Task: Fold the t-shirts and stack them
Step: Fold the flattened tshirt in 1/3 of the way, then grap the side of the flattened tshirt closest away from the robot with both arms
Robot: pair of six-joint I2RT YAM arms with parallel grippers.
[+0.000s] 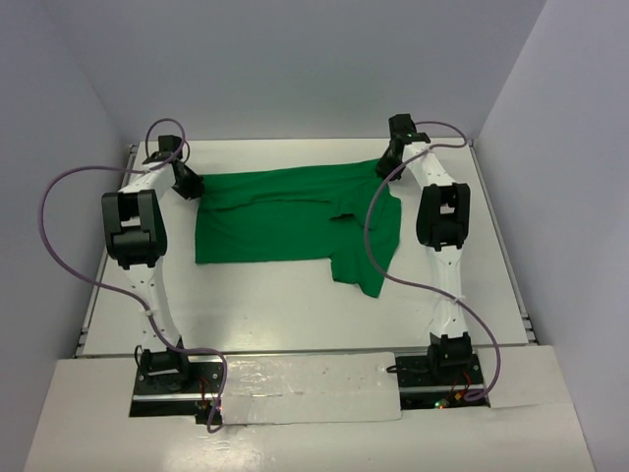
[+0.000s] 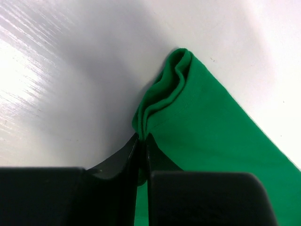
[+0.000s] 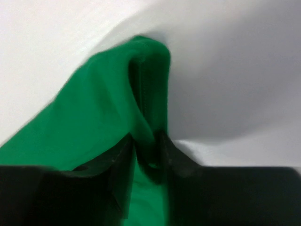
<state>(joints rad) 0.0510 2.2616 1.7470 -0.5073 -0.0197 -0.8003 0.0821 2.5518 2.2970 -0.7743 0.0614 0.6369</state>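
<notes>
The green t-shirt [image 1: 285, 218] lies spread across the middle of the white table, its far edge pulled taut between my two grippers and one sleeve hanging toward the front right. My left gripper [image 1: 190, 184] is shut on the shirt's far left corner; in the left wrist view the bunched cloth [image 2: 169, 89] runs into the closed jaws [image 2: 142, 137]. My right gripper [image 1: 386, 165] is opening at the shirt's far right corner; in the right wrist view a fold of cloth [image 3: 146, 84] is between the fingers [image 3: 146, 139].
The white table [image 1: 275, 305] is boxed in by pale walls at the left, back and right. Purple cables loop from both arms [image 1: 59, 211], the right one [image 1: 378, 251] crossing over the shirt's right side. A white board [image 1: 305, 388] covers the near edge between the arm bases.
</notes>
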